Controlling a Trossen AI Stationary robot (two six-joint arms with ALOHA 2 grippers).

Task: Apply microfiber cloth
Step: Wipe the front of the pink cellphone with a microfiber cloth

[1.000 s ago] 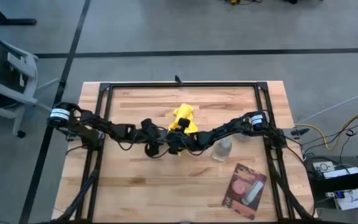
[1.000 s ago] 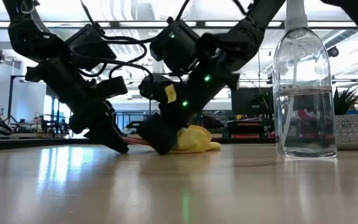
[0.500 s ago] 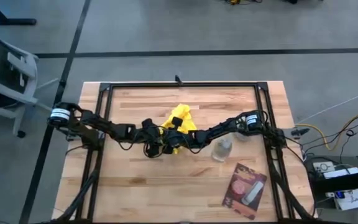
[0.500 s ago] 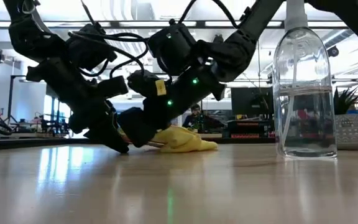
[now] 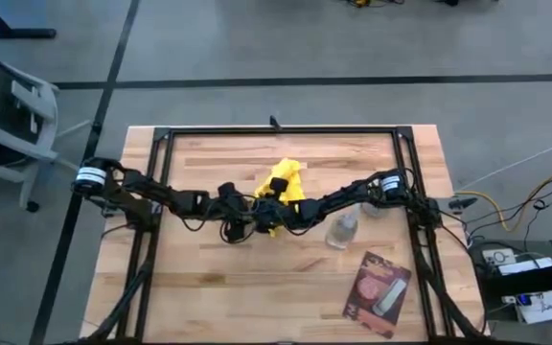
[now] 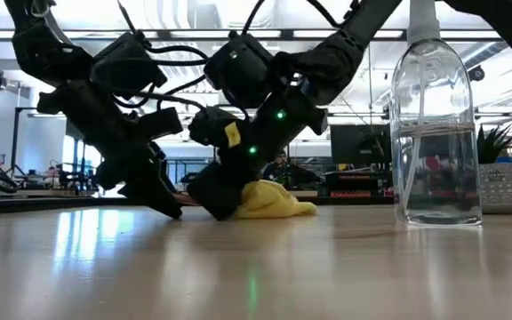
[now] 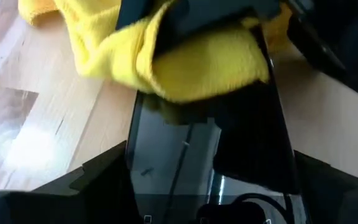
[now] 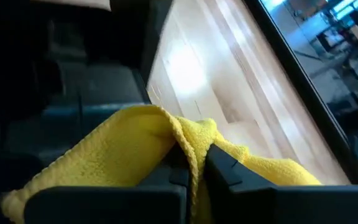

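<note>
The bright yellow wrinkled microfiber cloth (image 5: 283,187) lies at the centre of the high frame on the pale wooden slat table (image 5: 209,297), its long axis running from upper right down to lower left; its lower end is pinched between the closed fingers of the right gripper (image 5: 268,213), as the right wrist view shows, fabric bunching over both fingers; the cloth trails up and away from that grip, over a dark glossy flat panel (image 7: 191,155). The left gripper (image 5: 241,228) sits just beside it, lower left of centre, apparently holding that panel, though I cannot tell its finger state; both arms reach low and inward, wrists nearly touching. A clear plastic spray bottle (image 5: 342,228) stands right of centre, apart.
</note>
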